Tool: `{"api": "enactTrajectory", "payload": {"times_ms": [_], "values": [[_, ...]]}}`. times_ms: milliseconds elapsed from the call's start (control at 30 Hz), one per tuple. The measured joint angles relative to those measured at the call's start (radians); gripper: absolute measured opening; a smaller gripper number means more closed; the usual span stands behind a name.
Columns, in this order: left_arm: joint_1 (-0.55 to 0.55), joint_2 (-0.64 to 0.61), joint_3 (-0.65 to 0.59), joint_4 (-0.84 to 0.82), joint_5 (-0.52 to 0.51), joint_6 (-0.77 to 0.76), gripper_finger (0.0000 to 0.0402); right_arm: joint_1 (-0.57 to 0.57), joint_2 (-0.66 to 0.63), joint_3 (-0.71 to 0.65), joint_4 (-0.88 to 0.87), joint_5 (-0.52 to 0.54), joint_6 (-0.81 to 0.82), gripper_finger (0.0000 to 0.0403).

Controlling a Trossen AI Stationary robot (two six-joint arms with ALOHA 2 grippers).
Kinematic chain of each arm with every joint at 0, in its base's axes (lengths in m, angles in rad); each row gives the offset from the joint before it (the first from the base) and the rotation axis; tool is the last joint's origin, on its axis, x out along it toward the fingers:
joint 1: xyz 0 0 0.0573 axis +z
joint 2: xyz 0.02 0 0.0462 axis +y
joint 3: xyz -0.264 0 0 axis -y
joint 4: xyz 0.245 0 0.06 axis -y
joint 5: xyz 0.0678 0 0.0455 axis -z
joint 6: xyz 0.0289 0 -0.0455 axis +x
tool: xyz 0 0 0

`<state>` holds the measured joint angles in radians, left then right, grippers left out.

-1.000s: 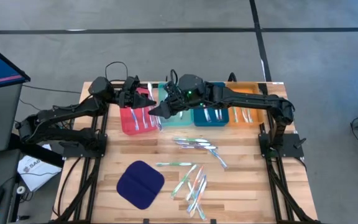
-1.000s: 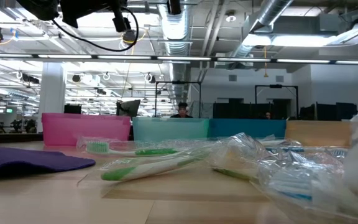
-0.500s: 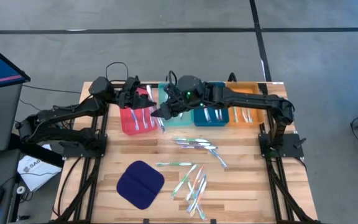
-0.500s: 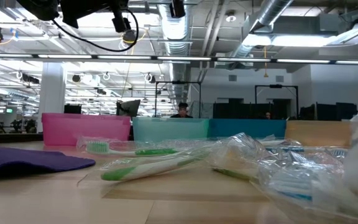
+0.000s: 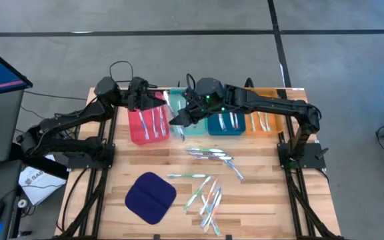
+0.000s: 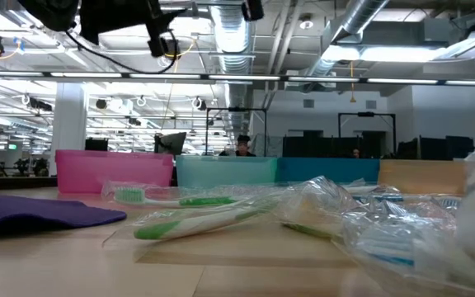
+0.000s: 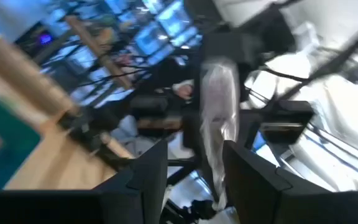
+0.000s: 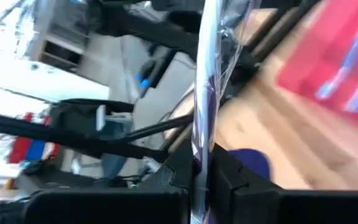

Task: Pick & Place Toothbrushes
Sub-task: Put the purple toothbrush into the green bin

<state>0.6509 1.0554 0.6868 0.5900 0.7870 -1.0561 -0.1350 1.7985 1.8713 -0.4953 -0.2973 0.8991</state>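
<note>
My right gripper [image 5: 177, 120] hangs above the gap between the red tray [image 5: 139, 130] and the teal tray [image 5: 193, 128], shut on one toothbrush [image 8: 205, 74] in a clear wrap. My left gripper [image 5: 155, 100] is over the red tray's far end, open. In its wrist view the same wrapped toothbrush [image 7: 219, 118] stands between its fingers. Several more toothbrushes [image 5: 209, 155] lie loose on the wooden table, and others lie in the trays. My right gripper pinches the wrapped toothbrush between its two fingers near its middle [image 8: 201, 152]. The rest runs straight out on both sides of the fingertips, lifted clear of table and trays. My left gripper: one end of the toothbrush sits in the gap, close to one finger [image 7: 253, 180]; whether they touch, I cannot tell.
A blue tray [image 5: 225, 123] and an orange tray [image 5: 262, 121] stand to the right of the teal one, along the far edge. A dark blue pad [image 5: 151, 198] lies near the front left. A second heap of wrapped toothbrushes [image 5: 207, 199] lies near the front edge.
My right gripper has shifted a little toward the table's right edge, carrying the toothbrush with it. My left arm has swung slightly at the far left, its gripper staying over the red tray's far end.
</note>
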Motion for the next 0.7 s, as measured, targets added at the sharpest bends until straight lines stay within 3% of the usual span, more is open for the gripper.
{"api": "enactTrajectory", "payload": {"times_ms": [233,433,700], "values": [[-0.043,0.000,0.000,-0.195,-0.001,-0.030,0.0141,-0.156,-0.006,0.001,-0.112,0.053,-0.032,0.0015],[-0.157,0.000,0.000,-0.206,-0.027,0.029,0.0132,-0.307,0.040,0.001,-0.211,0.121,-0.055,0.0015],[-0.279,-0.046,0.000,-0.203,-0.109,0.115,0.0118,-0.361,0.167,0.017,-0.240,0.213,-0.033,0.0015]]}}
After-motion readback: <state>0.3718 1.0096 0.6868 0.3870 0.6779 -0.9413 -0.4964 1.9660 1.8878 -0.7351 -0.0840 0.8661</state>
